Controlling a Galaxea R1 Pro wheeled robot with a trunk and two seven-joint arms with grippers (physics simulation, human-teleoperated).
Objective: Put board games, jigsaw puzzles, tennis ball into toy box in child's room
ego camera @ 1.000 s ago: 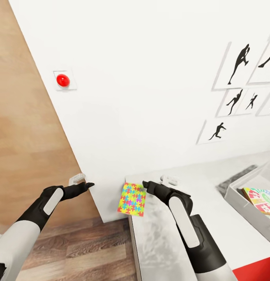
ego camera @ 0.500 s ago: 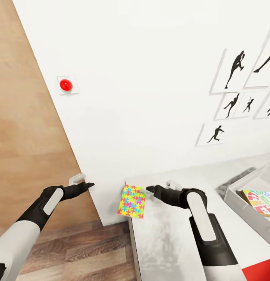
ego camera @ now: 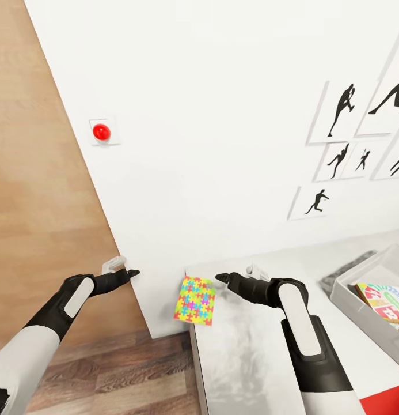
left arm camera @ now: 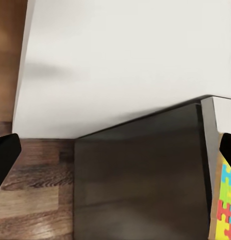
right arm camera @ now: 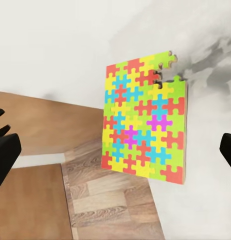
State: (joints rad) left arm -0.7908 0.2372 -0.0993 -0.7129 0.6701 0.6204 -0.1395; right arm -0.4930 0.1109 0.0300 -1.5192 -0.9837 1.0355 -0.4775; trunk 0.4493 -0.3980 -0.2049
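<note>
In the toy box, what looks like a board game, right claw wide open, empty, near jigsaw puzzle.

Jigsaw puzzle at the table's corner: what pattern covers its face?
The jigsaw puzzle shows interlocking yellow, red, blue, green and pink pieces, clearest in the right wrist view.

The tabletop is glossy, pale grey and cloudy like polished stone, and its side panel looks dark and smooth. The jigsaw puzzle looks like matt printed card with a thin brown cardboard edge. The floor is dark grained wood plank, faintly shiny. The wall is smooth matt white. The toy box looks like smooth light grey plastic.
</note>
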